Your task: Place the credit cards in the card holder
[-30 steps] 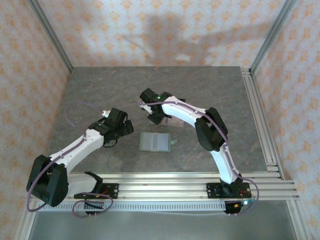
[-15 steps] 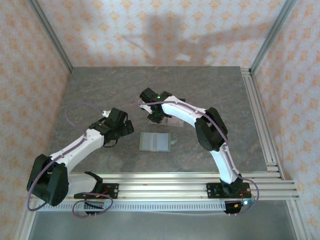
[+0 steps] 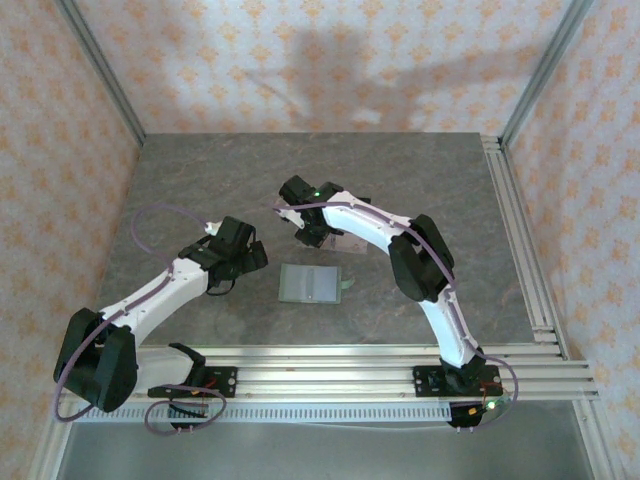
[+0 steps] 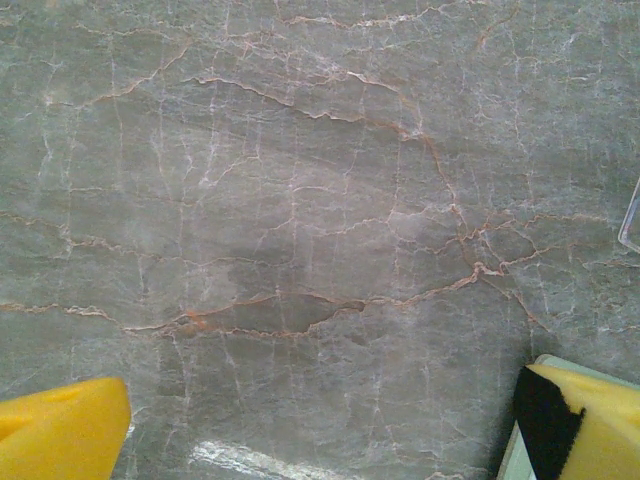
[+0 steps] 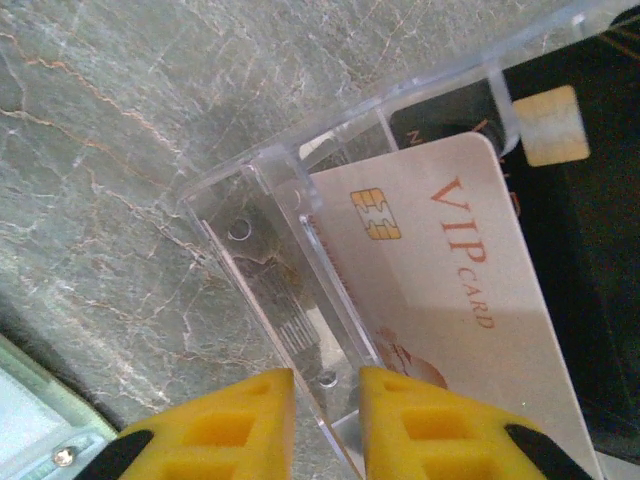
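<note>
The right jaws were nearly closed, a thin gap left between the yellow fingertips (image 5: 240, 420). A clear divider of the stand (image 5: 260, 230) ran into that gap. Whether the jaws had hold of anything could not be told.

Just up and right of the gap stood a pale pink card (image 5: 440, 290) marked VIP, in a cell of the stand. Its long axis ran away from the jaws, with the chip at the far end and the near end by the right fingertip. The right arm was the nearer one to the card.

The left jaws were wide open and empty over bare table (image 4: 300, 200).

The wallet (image 3: 310, 283) lay flat on the table between the two arms. It was near the stand, and the left jaws were just beside its left edge.

The right wrist view showed the card, the divider and a corner of the wallet. The top view showed the whole wallet, but the arm hid the card.
</note>
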Controlling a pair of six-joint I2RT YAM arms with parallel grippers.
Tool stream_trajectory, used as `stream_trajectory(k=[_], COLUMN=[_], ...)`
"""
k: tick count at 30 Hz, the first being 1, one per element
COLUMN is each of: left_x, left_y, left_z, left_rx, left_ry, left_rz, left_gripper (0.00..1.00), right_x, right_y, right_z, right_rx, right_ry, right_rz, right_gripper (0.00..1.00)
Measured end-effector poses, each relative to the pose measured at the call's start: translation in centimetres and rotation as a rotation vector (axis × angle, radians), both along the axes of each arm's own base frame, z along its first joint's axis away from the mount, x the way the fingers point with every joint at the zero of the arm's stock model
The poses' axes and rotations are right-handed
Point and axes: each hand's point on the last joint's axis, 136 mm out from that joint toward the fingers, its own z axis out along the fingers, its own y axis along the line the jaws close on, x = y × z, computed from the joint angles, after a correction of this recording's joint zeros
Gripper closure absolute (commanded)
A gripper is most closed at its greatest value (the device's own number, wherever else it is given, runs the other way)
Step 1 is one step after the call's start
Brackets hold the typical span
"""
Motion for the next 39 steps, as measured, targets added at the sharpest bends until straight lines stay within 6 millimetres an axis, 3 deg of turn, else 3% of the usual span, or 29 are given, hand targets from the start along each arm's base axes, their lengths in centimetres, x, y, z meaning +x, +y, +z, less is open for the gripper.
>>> stream_trajectory(k=[6, 15, 39], left_x=[0.0, 0.0, 0.3], left_y=[-0.1, -0.2, -0.4], left_z=[-0.1, -0.8, -1.0], left_rx=[-0.006, -0.001, 0.011], left_ry=[0.001, 0.022, 0.039], left_rz=[-0.003, -0.006, -0.029], left_gripper=[0.00, 0.00, 0.00], right_x=[0.7, 0.7, 0.8], right_y=[0.2, 0.3, 1.2], right_z=[0.1, 0.2, 4.0], right_rx=[-0.018, -0.028, 0.003], right_ry=[-0.024, -0.024, -0.014], right_rz=[0.023, 0.061, 0.086], right_gripper=[0.91, 0.98, 1.00])
